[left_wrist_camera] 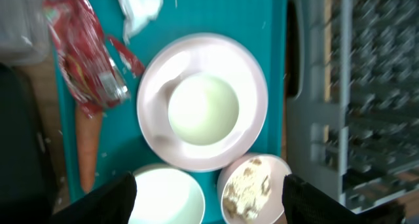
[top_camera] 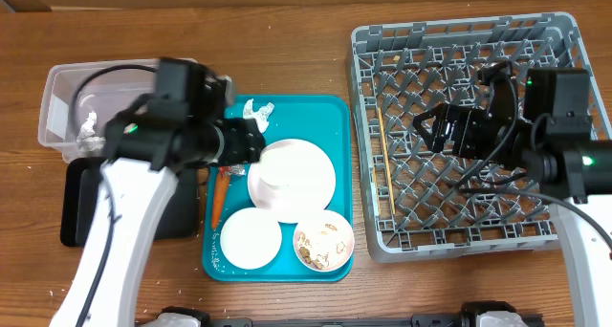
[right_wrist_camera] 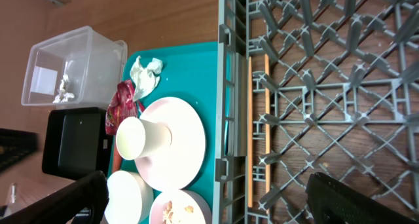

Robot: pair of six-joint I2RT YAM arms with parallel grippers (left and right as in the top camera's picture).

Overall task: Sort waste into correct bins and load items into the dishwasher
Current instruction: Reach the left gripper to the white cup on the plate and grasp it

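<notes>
overhead, starting at the left edge of the desk [top_camera: 287, 50], the clear tub [top_camera: 59, 88] is sitting with one crumpled tissue [top_camera: 89, 126] already lying inside it, so it looks like the bin taking paper waste. the black tray [top_camera: 75, 212] is lying just in front of it, partly hidden under the left arm, and i cannot tell what it is holding. the left gripper [left_wrist_camera: 209, 188] is hanging over the teal tray [top_camera: 330, 117] with its fingers [left_wrist_camera: 114, 201] spread apart and nothing between them. to my eye it is lining up over the dishes rather than the rubbish. beneath it, the red wrapper [left_wrist_camera: 82, 54] is lying across the thick end of the carrot [left_wrist_camera: 88, 152] along the tray's left side. another tissue [left_wrist_camera: 139, 4] is sitting at the far edge. all three are waiting to be binned. the large plate [left_wrist_camera: 252, 80] is carrying a cup [left_wrist_camera: 203, 109] at its middle, with the small dish [left_wrist_camera: 167, 198] and the crumb-filled bowl [left_wrist_camera: 252, 188] sitting just beside its near rim. further right, the grey dish rack [top_camera: 459, 40] is holding no dishes, only two thin wooden sticks [top_camera: 382, 164] lying along its left side. the right gripper [right_wrist_camera: 216, 198] is hovering above the rack, wide apart and holding nothing, probably keeping out of the way while the left arm is working.
</notes>
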